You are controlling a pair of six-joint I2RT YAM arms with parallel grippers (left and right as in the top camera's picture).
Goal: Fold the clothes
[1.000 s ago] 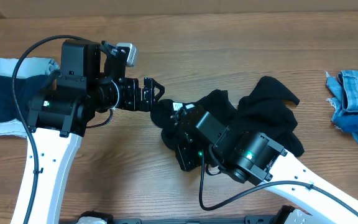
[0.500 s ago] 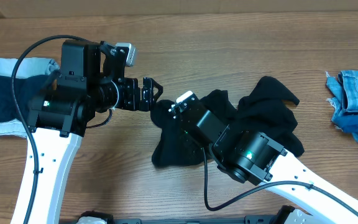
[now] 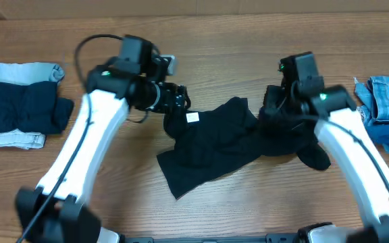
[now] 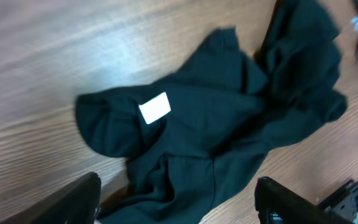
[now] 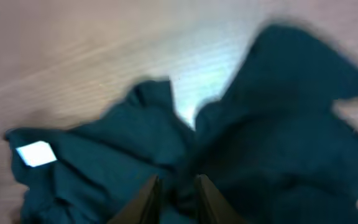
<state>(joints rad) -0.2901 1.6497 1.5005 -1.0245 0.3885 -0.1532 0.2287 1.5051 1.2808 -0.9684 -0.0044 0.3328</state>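
Overhead: black garment [image 3: 221, 145] lies bunched mid-table, approx. halfway btw left & right edges. Its white tag [image 3: 193, 117] faces up at the left end, and it's not spread or folded yet. Left claw [image 3: 181, 102] is right at that left end, and right claw [image 3: 270, 115] is well above the garment's right lump. Navy garment [image 3: 19, 111] is stacked by the left edge and denim [image 3: 383, 94] lies by the right edge, both well apart from the work. Left wrist view: fingers [image 4: 82, 199] are spread wide w/ nothing btw them. The cloth & tag lie below, so the left end is loose. Right wrist view: blurred, but the jaws stand nearly together w/ dark cloth lying below them, nipping nothing yet. Risks, as I judge them: if only one side is held, a pull toward the right edge would drag the whole heap instead of flattening it, maybe into the denim. A right nip may take several layers, so a lift would raise a wad, not one edge, and a thin pinch could slip out. If the left claw closes on a wrinkle rather than a true corner, the spread comes out twisted & the fold crooked.
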